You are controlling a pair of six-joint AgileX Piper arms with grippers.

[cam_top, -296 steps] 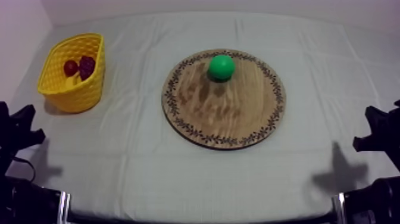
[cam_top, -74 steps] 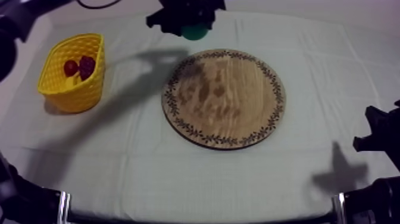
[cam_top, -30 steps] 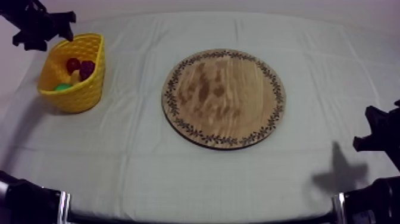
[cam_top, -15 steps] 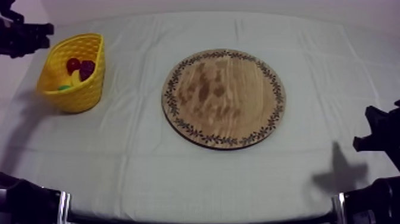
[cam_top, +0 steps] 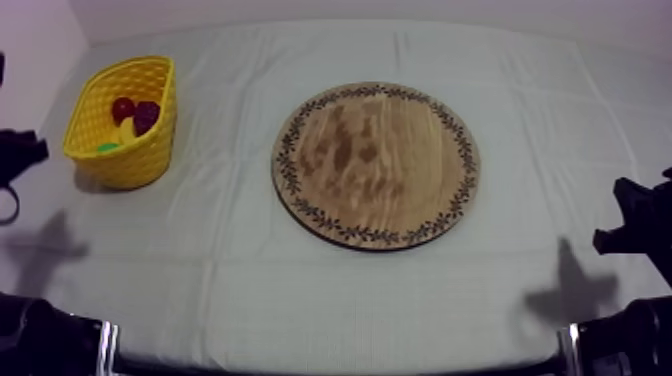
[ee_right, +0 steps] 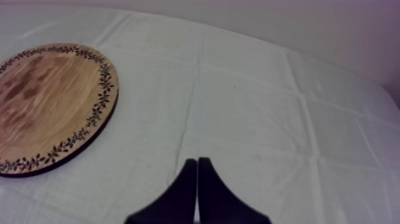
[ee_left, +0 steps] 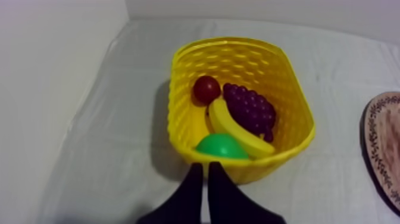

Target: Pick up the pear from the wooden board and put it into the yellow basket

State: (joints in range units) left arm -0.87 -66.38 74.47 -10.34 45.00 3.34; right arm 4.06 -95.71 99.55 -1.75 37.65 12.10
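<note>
Left claw [ee_left: 204, 169]: fingers lying together, empty, hanging just beside the basket [ee_left: 238, 50].
Right claw [ee_right: 197, 162]: fingers lying together, idling over the bench [ee_right: 268, 119], likely because the basket is sitting on the left.
Pear [ee_left: 221, 146]: resting in the basket against the banana [ee_left: 235, 128], so the task is looking done.
Board [cam_top: 375, 165]: sitting bare.

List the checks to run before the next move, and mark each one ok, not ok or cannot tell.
1. Pear inside the yellow basket: ok, it lies at the near wall beside the banana.
2. No fruit on the wooden board: ok.
3. Left gripper shut on nothing, outside the basket: ok.
4. Right gripper shut on nothing, over the cloth beside the board: ok.
5. Basket upright: ok.
</note>
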